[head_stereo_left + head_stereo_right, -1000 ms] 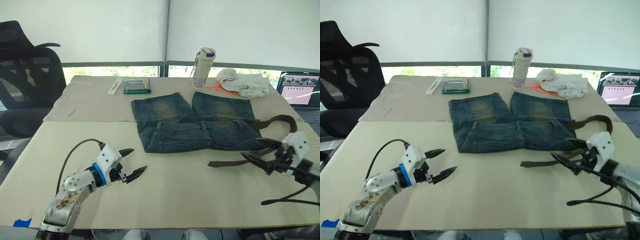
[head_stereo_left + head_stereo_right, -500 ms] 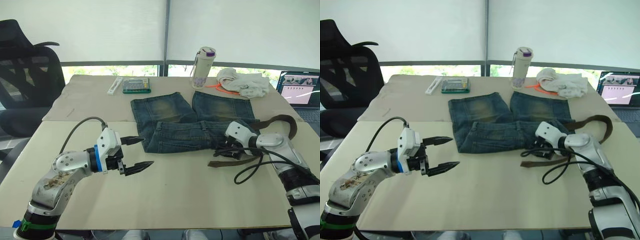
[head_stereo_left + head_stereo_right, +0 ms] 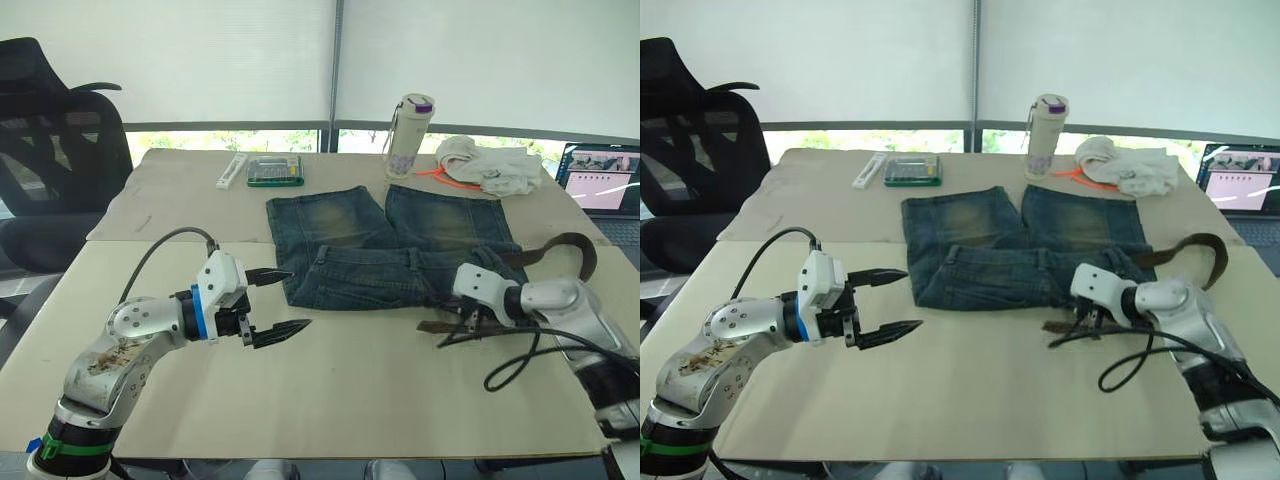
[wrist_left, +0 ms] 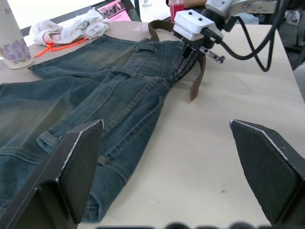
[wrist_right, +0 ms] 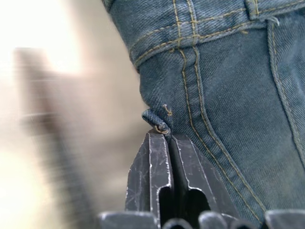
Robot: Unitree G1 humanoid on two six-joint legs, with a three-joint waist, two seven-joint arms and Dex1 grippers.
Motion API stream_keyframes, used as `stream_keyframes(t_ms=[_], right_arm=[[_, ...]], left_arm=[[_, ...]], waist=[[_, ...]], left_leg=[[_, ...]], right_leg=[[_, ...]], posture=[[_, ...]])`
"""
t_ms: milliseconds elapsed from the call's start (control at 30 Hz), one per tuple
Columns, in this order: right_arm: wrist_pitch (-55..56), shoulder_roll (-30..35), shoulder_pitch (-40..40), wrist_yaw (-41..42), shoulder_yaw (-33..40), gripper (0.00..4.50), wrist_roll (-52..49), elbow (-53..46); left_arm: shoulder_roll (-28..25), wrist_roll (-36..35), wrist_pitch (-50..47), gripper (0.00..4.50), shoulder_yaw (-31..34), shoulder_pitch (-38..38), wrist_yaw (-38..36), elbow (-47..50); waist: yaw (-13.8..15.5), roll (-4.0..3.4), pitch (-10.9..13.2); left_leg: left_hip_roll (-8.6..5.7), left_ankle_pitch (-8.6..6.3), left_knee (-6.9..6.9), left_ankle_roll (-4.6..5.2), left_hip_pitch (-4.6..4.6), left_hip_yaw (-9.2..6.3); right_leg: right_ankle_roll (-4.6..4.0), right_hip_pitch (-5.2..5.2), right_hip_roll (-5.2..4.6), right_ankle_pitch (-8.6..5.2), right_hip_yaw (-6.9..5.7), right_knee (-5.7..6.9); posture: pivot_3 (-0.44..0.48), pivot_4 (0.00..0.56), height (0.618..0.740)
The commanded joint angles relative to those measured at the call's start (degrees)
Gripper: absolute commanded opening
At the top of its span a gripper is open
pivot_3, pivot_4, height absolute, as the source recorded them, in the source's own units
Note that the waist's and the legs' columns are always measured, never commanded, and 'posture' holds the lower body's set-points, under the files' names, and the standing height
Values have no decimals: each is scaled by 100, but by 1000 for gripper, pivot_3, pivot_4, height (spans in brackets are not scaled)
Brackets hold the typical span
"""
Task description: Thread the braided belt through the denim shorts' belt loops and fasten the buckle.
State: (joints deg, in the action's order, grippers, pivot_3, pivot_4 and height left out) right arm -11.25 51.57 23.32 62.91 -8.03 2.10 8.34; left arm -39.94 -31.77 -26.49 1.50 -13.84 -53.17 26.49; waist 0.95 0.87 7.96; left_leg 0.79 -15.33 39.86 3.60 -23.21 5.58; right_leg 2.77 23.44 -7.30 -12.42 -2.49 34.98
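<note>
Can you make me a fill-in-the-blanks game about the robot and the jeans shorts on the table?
The blue denim shorts lie flat on the ____.
The left gripper has its two black fingers ____.
The right gripper has its fingers pressed ____ at the shorts' corner.
The tall white bottle has a ____ lid.

Missing words: table; open; together; purple

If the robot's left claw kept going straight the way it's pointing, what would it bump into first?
Probably the robot's right arm. The open left gripper points across the table toward it, with only bare table in between, though depth is hard to judge.
</note>
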Motion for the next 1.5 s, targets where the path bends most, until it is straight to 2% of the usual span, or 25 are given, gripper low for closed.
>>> stream_keyframes(t_ms=[33, 167, 333, 533, 767, 833, 900, 1100, 1233, 1467, 1500], right_arm=[[-805, 325, -685, 414, 230, 25, -517, -1431], [-1388, 481, -1175, 381, 397, 25, -786, -2345], [-1675, 633, -1447, 373, 523, 25, -949, -2860], [-1242, 712, -1279, 131, 660, 25, -763, -2633], [-1312, 1054, -1178, 325, 1488, 2407, -1268, -2277], [-1666, 1421, -1620, 979, 1988, 3090, -1756, -2406], [-1721, 1646, -2031, 1358, 2240, 3090, -1990, -2541], [-1371, 1766, -2813, 1319, 2109, 3090, -1703, -2763], [-1021, 1628, -2826, 1010, 1754, 3090, -1363, -2657], [-934, 1698, -2840, 915, 1409, 3090, -1172, -2718], [-879, 1690, -2778, 875, 1309, 2855, -1078, -2683]], left_arm=[[-19, -81, 28, 4500, 35, -57, -29, 202], [-10, -81, 32, 4500, 11, -52, -26, 224], [-1, -87, 21, 4500, -45, 7, -28, 305], [-23, -67, 36, 4500, -59, 4, -83, 276], [-75, -177, -62, 4500, -57, -31, -191, 307], [-124, -318, -172, 4500, -80, -77, -326, 351], [-175, -442, -250, 4500, -92, -122, -450, 379], [-440, -597, -239, 4500, -298, -328, -1106, 357], [-468, -601, -117, 4500, -482, -657, -1546, 215], [-305, -391, 149, 4500, -781, -1135, -1874, -109], [-285, -361, 188, 4500, -810, -1193, -1907, -154]], waist=[[0, 0, 0], [-20, 2, 1], [-24, 3, 2], [-17, 7, 4], [-7, 8, 6], [27, 5, 8], [48, 6, 8], [7, 8, 9], [0, 9, 10], [9, 10, 11], [7, 10, 11]], left_leg=[[1, 0, 0, 0, 3, -2], [1, -3, 1, 4, 3, -3], [1, -5, 1, 7, 4, -4], [-1, -4, 2, 6, 4, -3], [-1, -4, 4, 6, 4, -3], [-1, -5, 3, 7, 2, -4], [-1, -7, 2, 11, 1, -9], [0, -23, 4, 39, 10, -9], [-1, -17, 5, 27, 9, -8], [-4, -5, 6, 7, 7, -8], [-4, -5, 7, 7, 7, -8]], right_leg=[[0, -4, 0, 0, -3, 0], [0, -6, 0, 0, -3, -2], [-1, -5, 0, -2, -2, -1], [0, -6, 0, -2, -2, -2], [0, -6, 0, -2, -2, -2], [0, -5, 0, -3, -2, -2], [2, -8, 0, -4, -5, -4], [0, -15, 1, -5, -1, -1], [0, -14, 1, -6, -1, -1], [2, -15, 2, -8, 0, -2], [2, -15, 3, -8, -1, -2]], posture=[[0, 150, 737], [0, 150, 737], [0, 150, 737], [0, 150, 737], [0, 150, 737], [0, 150, 737], [0, 150, 737], [0, 150, 737], [0, 150, 737], [0, 150, 737], [0, 150, 737]])
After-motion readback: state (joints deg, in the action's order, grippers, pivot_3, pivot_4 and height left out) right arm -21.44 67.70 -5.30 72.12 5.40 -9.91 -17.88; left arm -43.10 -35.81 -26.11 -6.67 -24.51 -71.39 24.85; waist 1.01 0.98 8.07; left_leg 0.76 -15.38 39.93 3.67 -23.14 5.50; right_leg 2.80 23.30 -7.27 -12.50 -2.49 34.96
